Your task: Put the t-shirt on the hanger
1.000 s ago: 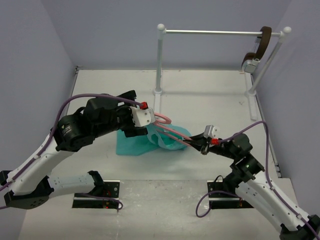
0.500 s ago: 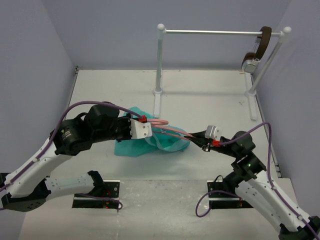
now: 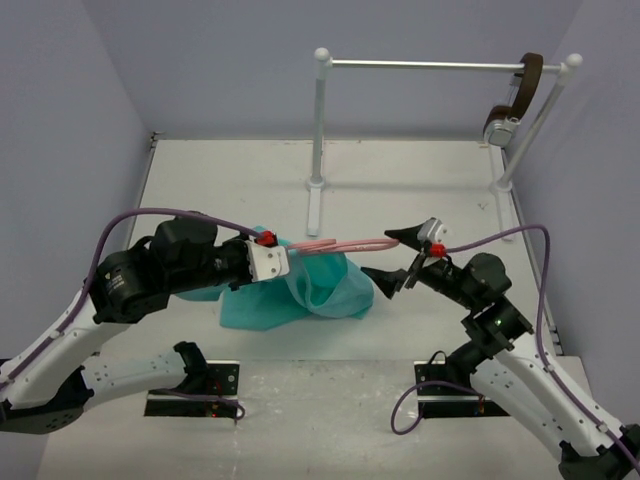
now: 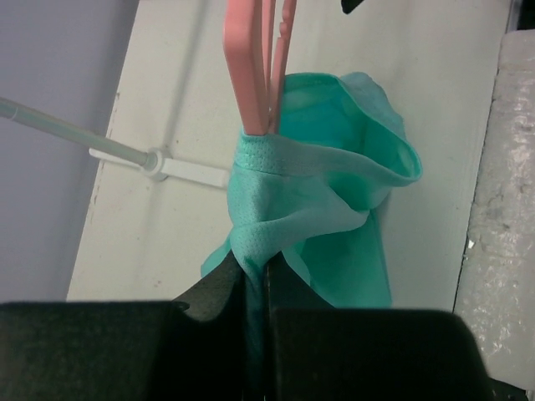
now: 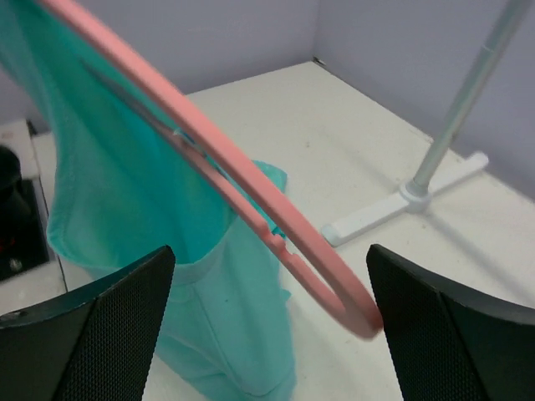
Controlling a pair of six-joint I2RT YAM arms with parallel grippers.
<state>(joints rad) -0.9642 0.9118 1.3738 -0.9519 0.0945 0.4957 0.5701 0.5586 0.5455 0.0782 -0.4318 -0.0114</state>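
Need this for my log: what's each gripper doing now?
Left gripper: shut on the t-shirt.
Right gripper: open around the hanger, not gripping it.

The hanger (image 3: 340, 243) and t-shirt (image 3: 320, 285) block the middle.

Two six-jointed robot arms, the white-and-black left arm (image 3: 60, 345) and the matching right arm (image 3: 545, 400), each have smooth white lower shells and bulky black motor housings, and stand on black base plates (image 3: 190, 385). A thin purple cable (image 3: 150, 214) loops along each arm; a small red dot (image 3: 266, 238) marks each white wrist block. The right gripper (image 3: 377, 253) has black fingers (image 5: 100, 334) – their faces mesh-textured.
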